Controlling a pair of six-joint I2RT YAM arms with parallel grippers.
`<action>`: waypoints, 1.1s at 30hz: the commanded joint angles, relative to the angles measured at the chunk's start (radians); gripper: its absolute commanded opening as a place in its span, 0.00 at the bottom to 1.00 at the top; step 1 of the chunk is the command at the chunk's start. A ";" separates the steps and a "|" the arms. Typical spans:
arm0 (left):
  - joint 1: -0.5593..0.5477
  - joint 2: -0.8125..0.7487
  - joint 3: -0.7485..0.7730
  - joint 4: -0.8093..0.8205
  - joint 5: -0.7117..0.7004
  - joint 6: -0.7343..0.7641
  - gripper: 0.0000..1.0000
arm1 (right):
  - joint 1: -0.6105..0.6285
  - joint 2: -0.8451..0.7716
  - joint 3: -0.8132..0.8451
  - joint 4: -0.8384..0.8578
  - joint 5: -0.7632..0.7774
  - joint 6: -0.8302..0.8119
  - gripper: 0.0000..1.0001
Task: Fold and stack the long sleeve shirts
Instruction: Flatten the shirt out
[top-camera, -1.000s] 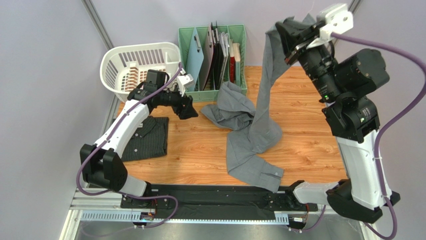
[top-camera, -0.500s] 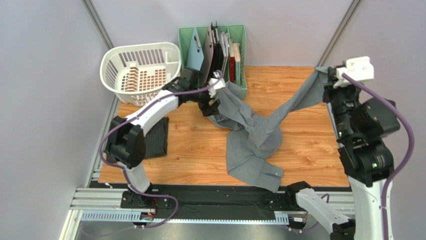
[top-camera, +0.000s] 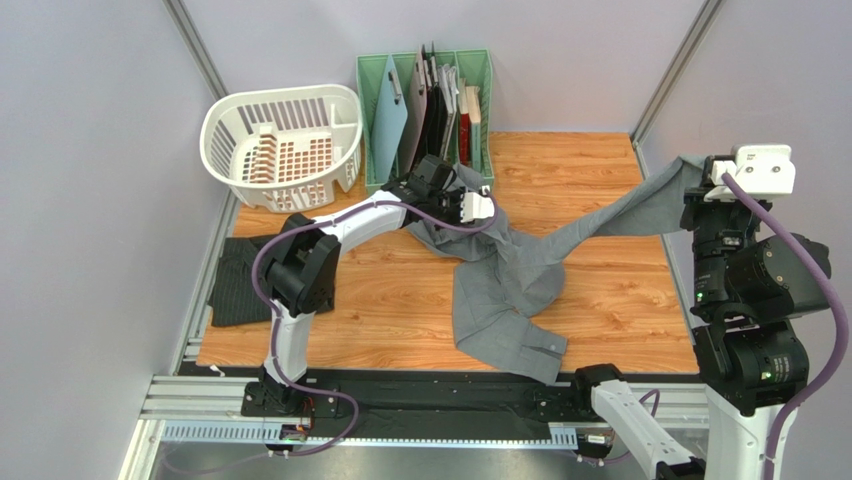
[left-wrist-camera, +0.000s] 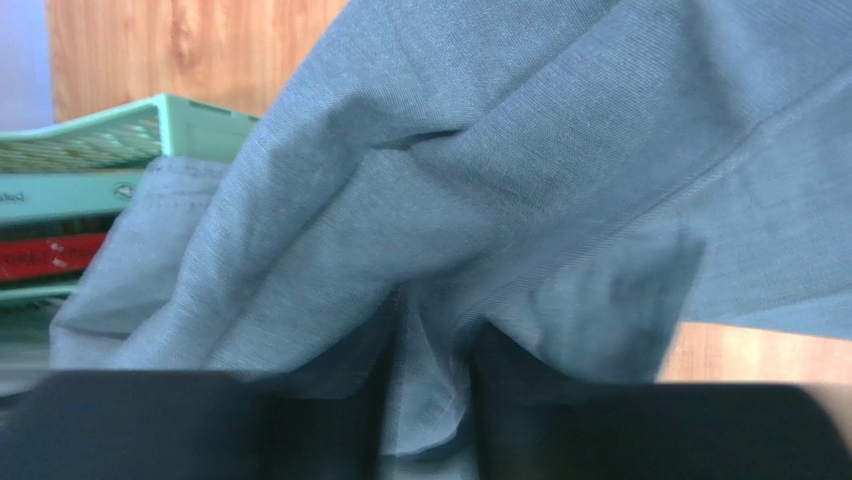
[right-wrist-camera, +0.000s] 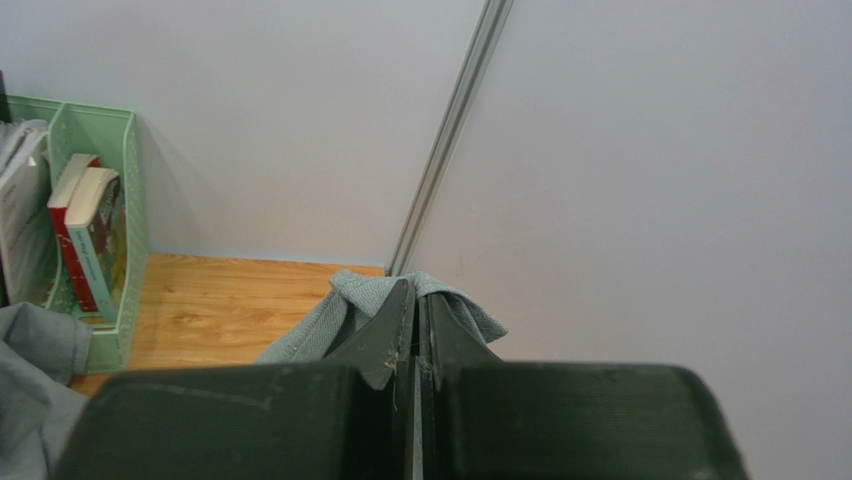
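**Top external.**
- Item 1: plain grey collared cloth shirt (top-camera: 500, 285). It lies crumpled on the wooden tabletop (top-camera: 610, 300), between my two claws. One long part runs taut from the heap to the right claw (top-camera: 700, 182), which holds it off the table at the right edge. The left claw (top-camera: 468, 205) sits on the shirt's far bunch, and the heap spreads nearward and rightward of it.
- Item 2: dark pinstriped cloth shirt (top-camera: 240, 290). It lies fairly flat, well to the left of the left claw, at the table's left edge.
- Other fittings: a mint-green plastic file rack (top-camera: 425, 100) stands just behind the left claw. A white slotted plastic basket (top-camera: 280, 135) stands farther left.

**Left wrist.** Grey cloth fills the view. One fold runs down between the fingers (left-wrist-camera: 200, 430), which stand close on either side of it. I read this as a pinch on that fold.

**Right wrist.** The fingers are pressed together, clamping a tuft of grey cloth at their tips.

**Handling, my judgement.**
- Light, limp and not fragile. It drapes and gives no stiffness to push against.
- A thin single layer may slide out of a pinch.
- Best holds are the thick parts: collar, shoulder seam, the buttoned cuff on the near side of the heap, and hem corners.
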 joint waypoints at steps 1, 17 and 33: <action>0.012 -0.020 0.121 -0.078 -0.050 0.009 0.05 | -0.006 0.022 -0.045 0.098 0.075 -0.109 0.00; 0.240 -0.120 0.144 -0.580 0.168 -0.587 0.00 | 0.237 0.380 0.047 -0.340 -1.229 0.003 0.00; 0.326 -0.300 -0.095 -0.624 0.215 -0.474 0.00 | 0.457 0.171 -0.524 -0.402 -0.420 -0.582 0.00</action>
